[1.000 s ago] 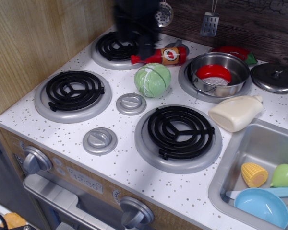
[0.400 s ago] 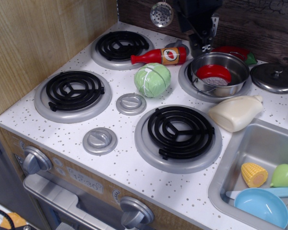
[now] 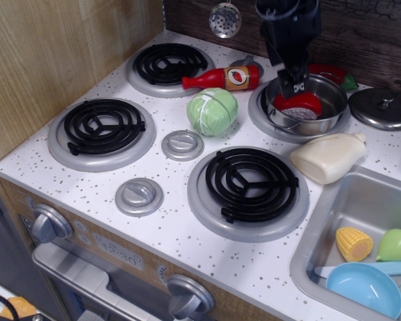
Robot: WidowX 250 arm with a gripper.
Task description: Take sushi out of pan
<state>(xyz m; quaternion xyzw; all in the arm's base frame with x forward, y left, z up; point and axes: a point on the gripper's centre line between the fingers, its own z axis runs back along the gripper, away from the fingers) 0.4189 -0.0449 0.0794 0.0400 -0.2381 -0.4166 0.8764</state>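
Sitting on the table's rear right burner, pan (image 3: pixel 306 105) with sushi (image 3: pixel 301 105) inside, red top up. Claw (image 3: pixel 295 87) just above it, empty; opening cannot be told. Recommended: descend straight, clear the rim, grip sushi squarely.

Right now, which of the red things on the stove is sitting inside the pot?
The sushi, red on top, lies inside the steel pot, right under the gripper. The ketchup bottle lies on the counter, and the red pepper sits behind the pot.
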